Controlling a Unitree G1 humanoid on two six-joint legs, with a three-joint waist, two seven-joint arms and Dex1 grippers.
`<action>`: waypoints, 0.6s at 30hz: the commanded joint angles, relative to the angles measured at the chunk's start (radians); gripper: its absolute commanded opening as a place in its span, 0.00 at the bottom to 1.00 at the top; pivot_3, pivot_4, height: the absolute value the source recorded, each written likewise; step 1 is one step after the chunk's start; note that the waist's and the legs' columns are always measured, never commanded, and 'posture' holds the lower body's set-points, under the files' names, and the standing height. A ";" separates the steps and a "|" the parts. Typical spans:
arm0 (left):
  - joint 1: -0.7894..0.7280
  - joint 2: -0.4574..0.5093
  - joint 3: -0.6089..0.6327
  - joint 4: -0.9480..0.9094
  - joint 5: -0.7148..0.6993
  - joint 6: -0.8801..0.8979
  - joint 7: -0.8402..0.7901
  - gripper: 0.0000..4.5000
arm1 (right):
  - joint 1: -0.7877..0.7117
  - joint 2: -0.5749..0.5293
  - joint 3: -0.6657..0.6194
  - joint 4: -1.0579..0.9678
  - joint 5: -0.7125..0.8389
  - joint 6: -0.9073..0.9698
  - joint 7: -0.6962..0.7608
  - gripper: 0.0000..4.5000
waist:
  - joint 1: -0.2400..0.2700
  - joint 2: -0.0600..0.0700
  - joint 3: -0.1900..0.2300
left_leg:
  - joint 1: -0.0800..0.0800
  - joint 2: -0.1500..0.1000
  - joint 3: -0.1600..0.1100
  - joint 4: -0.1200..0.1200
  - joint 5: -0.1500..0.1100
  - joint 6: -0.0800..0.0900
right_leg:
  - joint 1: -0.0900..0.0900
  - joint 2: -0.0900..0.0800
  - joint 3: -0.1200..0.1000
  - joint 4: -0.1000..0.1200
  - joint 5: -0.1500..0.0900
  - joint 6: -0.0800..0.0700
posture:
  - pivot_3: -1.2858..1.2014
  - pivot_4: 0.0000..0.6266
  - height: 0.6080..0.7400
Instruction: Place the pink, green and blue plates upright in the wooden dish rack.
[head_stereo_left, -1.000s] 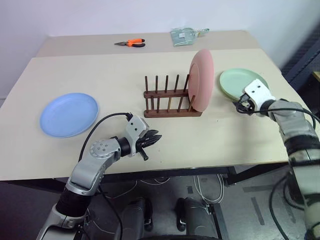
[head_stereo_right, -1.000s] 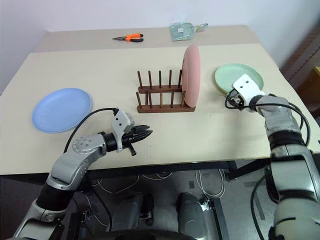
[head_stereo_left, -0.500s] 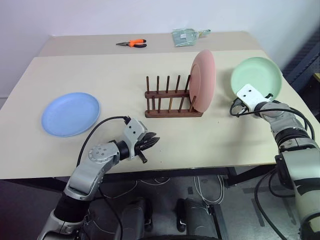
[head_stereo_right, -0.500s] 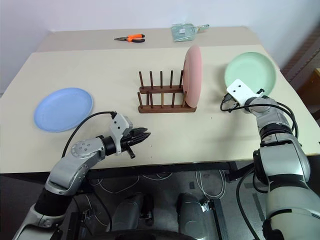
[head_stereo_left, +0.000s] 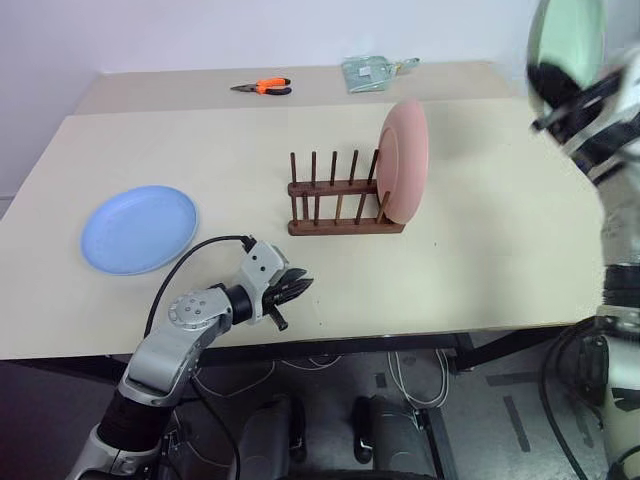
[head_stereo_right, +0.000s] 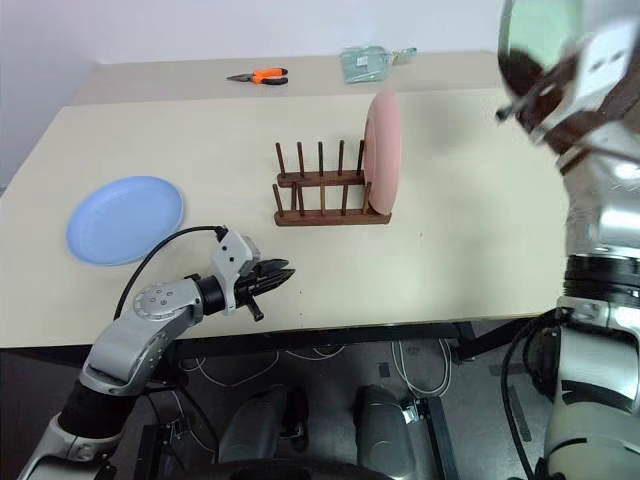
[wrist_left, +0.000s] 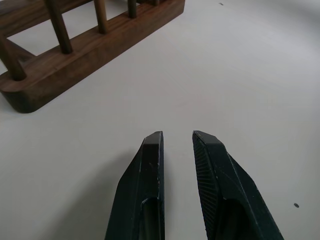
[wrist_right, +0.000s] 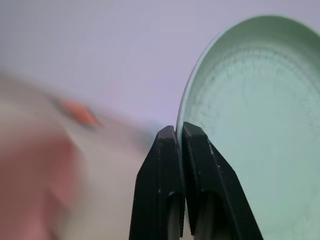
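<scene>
High above the right edge of the tabletop (head_stereo_left: 480, 250), the right gripper (wrist_right: 179, 131) has its jaws pinched shut on the rim of the green plate (wrist_right: 260, 125), which a second ago lay flat on the surface near the rack's right end. The plate is now lifted clear and turned nearly on edge, its hollow face showing in the right wrist view and its pale disc visible at the top right of the head views (head_stereo_left: 567, 40). That lift matters: the plate is already close to the upright pose it needs, so what remains, by my judgement, is to carry it over and lower it between free pegs.

Low at the near left, the left gripper (wrist_left: 176, 137) hovers just above the bare surface, jaws slightly parted and holding nothing, as it was a second ago.

Further out, the wooden dish rack (head_stereo_left: 340, 210) stands mid-table with the pink plate (head_stereo_left: 404, 160) upright in its rightmost slot; the slots to its left are empty. The blue plate (head_stereo_left: 138, 228) lies flat, well to the left and untouched.
</scene>
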 joint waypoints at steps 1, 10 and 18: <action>-0.027 -0.001 0.042 0.010 -0.025 -0.042 -0.018 0.21 | -0.030 0.056 -0.058 -0.291 0.507 0.264 -0.115 0.01 | 0.000 -0.001 0.000 | 0.000 0.000 0.000 0.000 -0.001 0.001 | 0.000 0.000 0.000 0.000 0.000 0.000 | 0.52 0.24 1.00; -0.026 0.007 0.036 0.030 -0.009 -0.063 -0.029 0.21 | -0.064 0.279 0.093 -0.317 0.775 0.384 -0.457 0.01 | 0.002 -0.001 -0.001 | -0.002 -0.002 0.001 0.000 -0.001 0.003 | -0.002 -0.003 -0.001 0.000 0.000 0.000 | 0.52 0.24 1.00; -0.014 0.004 0.039 0.003 -0.011 -0.047 -0.006 0.21 | -0.045 0.327 0.134 -0.142 0.725 0.457 -0.476 0.01 | -0.001 -0.001 -0.001 | -0.003 -0.003 0.002 0.000 -0.002 0.004 | -0.002 -0.002 -0.001 0.000 0.001 0.000 | 0.52 0.24 1.00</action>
